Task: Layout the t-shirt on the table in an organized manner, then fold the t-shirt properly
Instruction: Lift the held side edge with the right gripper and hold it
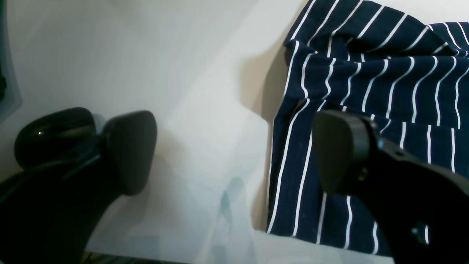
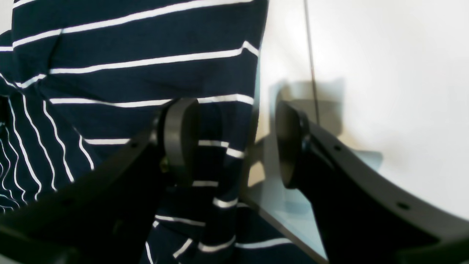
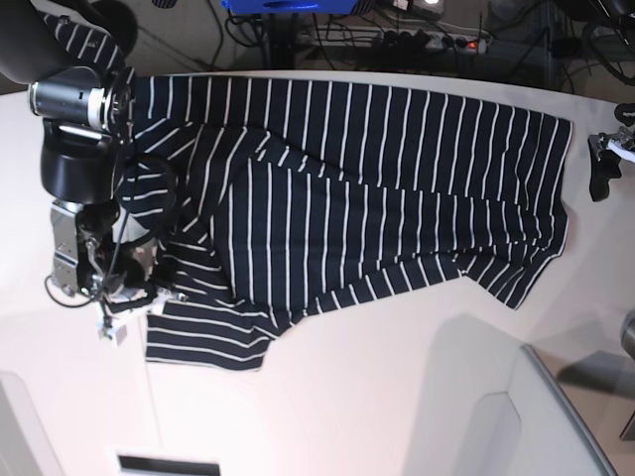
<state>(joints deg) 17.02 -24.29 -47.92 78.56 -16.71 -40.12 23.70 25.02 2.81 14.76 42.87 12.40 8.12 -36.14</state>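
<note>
Lying spread across the white table [image 3: 377,397], the striped t-shirt [image 3: 337,188] is wrinkled w/ folds at the base view's left. Right gripper [image 2: 238,143] hangs over its edge, jaws apart, 1 finger above cloth. Left gripper [image 1: 234,154] also gapes, straddling a shirt edge, nothing held.

The t-shirt [image 3: 337,188] is showing soft, matt striped cloth; the table [image 3: 397,397] is looking smooth, glossy white.

Dark floor [image 3: 327,55] beyond far edge w/ tangled cables [image 3: 516,45], power strip [image 3: 412,38] & blue box [image 3: 288,6]
</note>
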